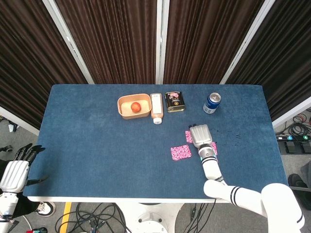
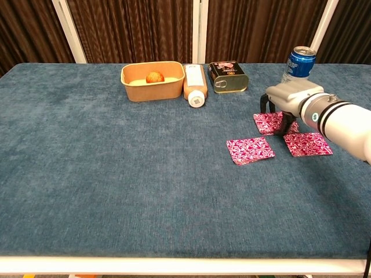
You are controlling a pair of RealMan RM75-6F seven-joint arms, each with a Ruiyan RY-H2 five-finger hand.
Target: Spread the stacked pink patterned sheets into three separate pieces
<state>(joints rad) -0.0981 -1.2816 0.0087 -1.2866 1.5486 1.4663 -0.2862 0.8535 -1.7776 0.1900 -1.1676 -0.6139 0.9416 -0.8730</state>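
Where the blue-carpeted bench [image 2: 116, 174] meets its near-left corner, the left robot hand [image 1: 17, 172] hangs off the edge beside it, holding nothing, its dark fingers spread apart; it shows in the head view only. Item, far side, left of centre: a tan oval bowl [image 2: 153, 80] containing one orange-red round fruit [image 2: 154, 76]. Item, just beside the bowl on its right: a pale bottle [image 2: 194, 83] lying on its side, cap end toward the near edge. Item, next to the right: a dark rectangular tin [image 2: 228, 77] with a printed lid, lying flat. Item, right of centre: three pink patterned sheets, lying apart on the cloth. The left sheet [image 2: 250, 150] lies flat nearest the middle; the near right sheet [image 2: 308, 143] lies flat just beside it; the far sheet [image 2: 271, 123] sits behind the gap between them, partly under the right robot hand [image 2: 288, 101]. That hand is arched palm-down over the far sheet with its dark fingers and thumb at its edges. Item, far right: a blue drinks can [image 2: 298, 63], upright, behind the hand.
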